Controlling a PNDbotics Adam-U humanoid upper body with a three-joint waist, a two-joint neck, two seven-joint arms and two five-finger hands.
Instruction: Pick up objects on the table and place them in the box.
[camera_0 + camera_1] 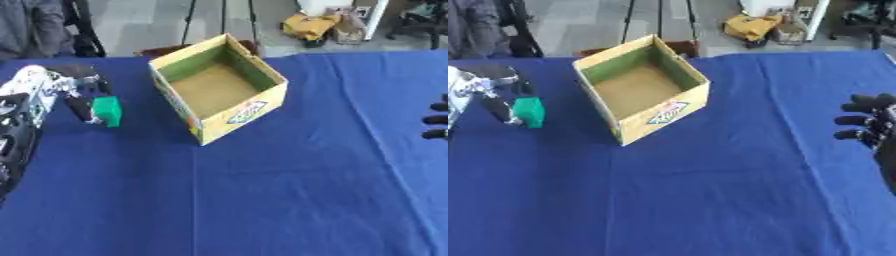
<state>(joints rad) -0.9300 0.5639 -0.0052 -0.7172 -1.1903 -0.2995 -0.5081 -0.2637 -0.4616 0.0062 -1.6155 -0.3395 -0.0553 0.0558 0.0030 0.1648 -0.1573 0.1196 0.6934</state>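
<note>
Green block at the table's left, beside the open box.

The green block (108, 111) sits by the open fingers of the left hand (77, 95), just left of the yellow box (262, 107), which stands open and looks empty on the blue table (262, 200). The likely risk: the hand may grip only one side of the block, so it could slip out on the way over the box wall, or the hand could knock the near wall and shift the box. The right hand (868, 122) idles at the right edge, fingers relaxed, holding nothing.

Even, bright indoor light falls on the blue tablecloth (262, 190), without glare. Both views are soft and slightly blurred (edges smear). The box (219, 90) casts only a faint shadow.
</note>
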